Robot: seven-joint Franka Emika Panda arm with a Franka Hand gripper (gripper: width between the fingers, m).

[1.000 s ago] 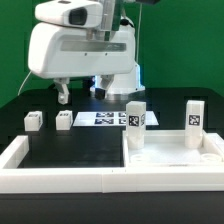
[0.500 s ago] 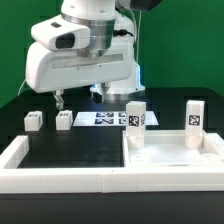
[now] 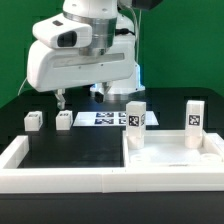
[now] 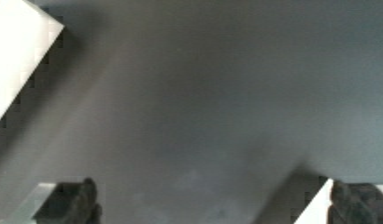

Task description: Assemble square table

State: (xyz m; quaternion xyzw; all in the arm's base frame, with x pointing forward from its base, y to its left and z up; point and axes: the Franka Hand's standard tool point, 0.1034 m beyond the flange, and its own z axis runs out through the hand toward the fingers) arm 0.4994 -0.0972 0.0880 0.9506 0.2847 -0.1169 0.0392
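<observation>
Square table top (image 3: 170, 152) sits low at the exterior view's right, pushed into the corner of the white border wall (image 3: 60, 170), probably so it stays braced while legs go in. Left standing leg (image 3: 135, 118) and right standing leg (image 3: 193, 117) are upright at its far side; can't tell if they're fixed or just resting. Outer loose leg (image 3: 34, 120) and inner loose leg (image 3: 64, 119) lie on the black table (image 3: 70, 145), just beside the marker board (image 3: 103, 118). Gripper (image 3: 62, 98) hangs just above the inner loose leg with jaws wide apart, holding nothing. In the wrist view I see its fingertips (image 4: 63, 200) with mostly bare dark surface between them and a white piece's edge by the right one. My read: lining up to grab a loose leg.
</observation>
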